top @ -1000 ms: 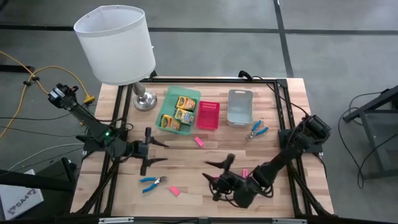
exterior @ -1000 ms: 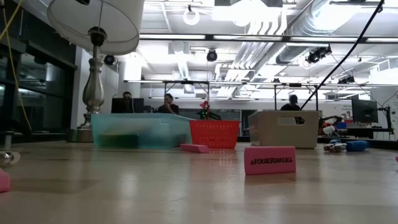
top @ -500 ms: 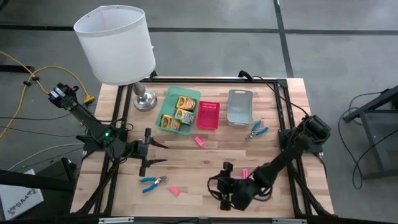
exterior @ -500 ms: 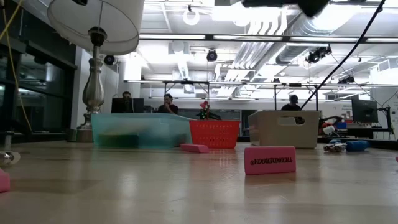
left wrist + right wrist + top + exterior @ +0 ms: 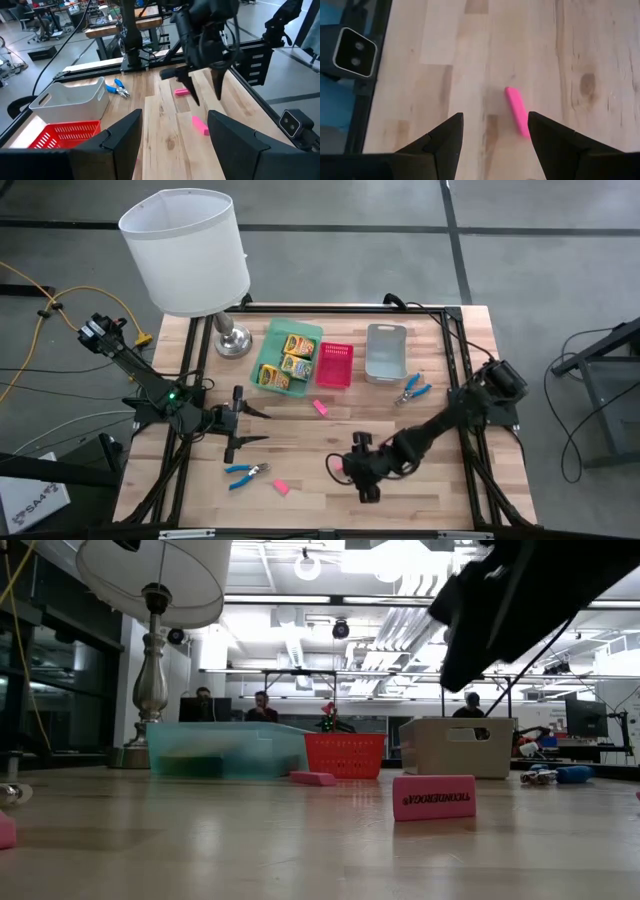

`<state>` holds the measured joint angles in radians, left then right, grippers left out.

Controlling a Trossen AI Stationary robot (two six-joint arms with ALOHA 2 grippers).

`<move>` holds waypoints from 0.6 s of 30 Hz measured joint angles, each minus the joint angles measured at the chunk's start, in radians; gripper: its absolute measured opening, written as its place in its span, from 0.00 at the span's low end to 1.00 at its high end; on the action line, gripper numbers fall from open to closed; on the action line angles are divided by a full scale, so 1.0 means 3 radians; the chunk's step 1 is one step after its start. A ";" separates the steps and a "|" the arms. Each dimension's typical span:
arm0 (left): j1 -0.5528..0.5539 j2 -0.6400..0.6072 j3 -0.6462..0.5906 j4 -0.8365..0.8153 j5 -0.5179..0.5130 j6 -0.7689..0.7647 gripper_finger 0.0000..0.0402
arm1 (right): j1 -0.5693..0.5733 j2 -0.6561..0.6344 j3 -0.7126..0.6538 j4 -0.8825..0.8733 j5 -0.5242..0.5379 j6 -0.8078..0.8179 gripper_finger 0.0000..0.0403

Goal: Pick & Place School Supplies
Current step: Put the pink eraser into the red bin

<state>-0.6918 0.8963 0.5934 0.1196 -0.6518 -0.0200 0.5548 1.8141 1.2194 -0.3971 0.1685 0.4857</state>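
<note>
Yellow-and-green crayon boxes (image 5: 285, 360) already lie in the green tray (image 5: 268, 348); pink erasers (image 5: 321, 407) and blue-handled pliers (image 5: 246, 472) remain loose on the table (image 5: 300, 442). Right gripper (image 5: 494, 131), fingers spread, hovers over an eraser (image 5: 518, 118) near the front edge; left gripper (image 5: 248, 425) waits, fingers spread.

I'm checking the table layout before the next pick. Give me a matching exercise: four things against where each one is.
Things:
1. crayon boxes
2. lamp
3. left claw
4. right claw

Places:
A. above a pink eraser, open
B. inside the green tray
C. beside the green tray, at the table's far edge
D. open over bare wood, near the blue-handled tool

Pairs: 1-B, 2-C, 3-D, 4-A
</note>
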 joint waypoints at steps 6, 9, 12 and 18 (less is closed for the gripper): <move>0.0000 0.0000 0.0000 -0.0001 0.0000 0.0000 0.54 | -0.0212 0.0001 0.0000 -0.0071 -0.0248 -0.0232 0.53; 0.0000 0.0001 0.0000 -0.0001 0.0001 0.0000 0.54 | -0.0282 0.0035 -0.0001 -0.0091 -0.0247 -0.0328 0.53; 0.0000 0.0000 0.0000 -0.0003 0.0001 0.0001 0.54 | -0.0317 0.0057 0.0001 -0.0072 -0.0240 -0.0377 0.53; 0.0001 0.0001 0.0000 -0.0005 0.0001 0.0002 0.54 | -0.0351 0.0154 0.0005 -0.0077 -0.0216 -0.0389 0.53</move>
<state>-0.6914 0.8965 0.5934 0.1182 -0.6514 -0.0194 0.4496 1.8603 1.2209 -0.4202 0.1038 0.3691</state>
